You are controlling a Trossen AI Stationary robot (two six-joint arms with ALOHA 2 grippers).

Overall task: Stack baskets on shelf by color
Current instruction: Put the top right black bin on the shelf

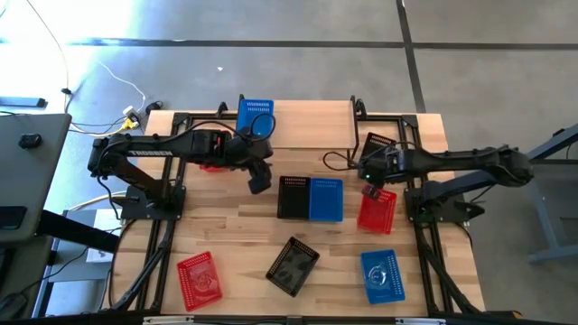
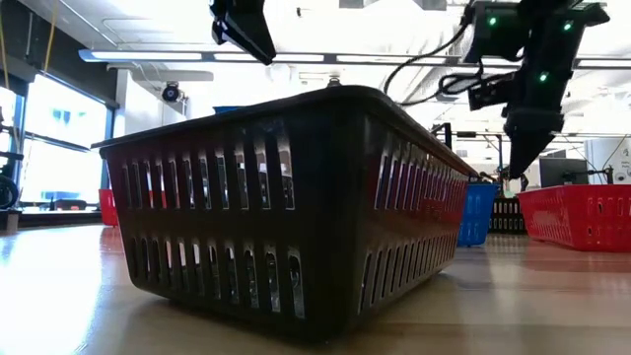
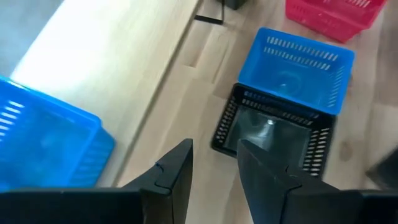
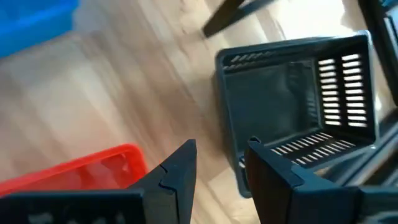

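Shelf (image 1: 307,124) sits at the far edge of the counter (image 1: 235,235), one blue basket (image 1: 256,116) on its left end, the rest of the board bare. Just in front of the shelf, a black basket (image 1: 293,197) and a second blue basket (image 1: 326,199) lie side by side, touching, long axes running away from the shelf. Left tool (image 1: 260,183) hangs above the counter just left of that pair, fingers spread a little, pinching nothing; it looks the nearer arm for the black one. Right tool (image 1: 370,191) hovers over a red basket (image 1: 377,209) right of the pair, fingers likewise parted and empty.
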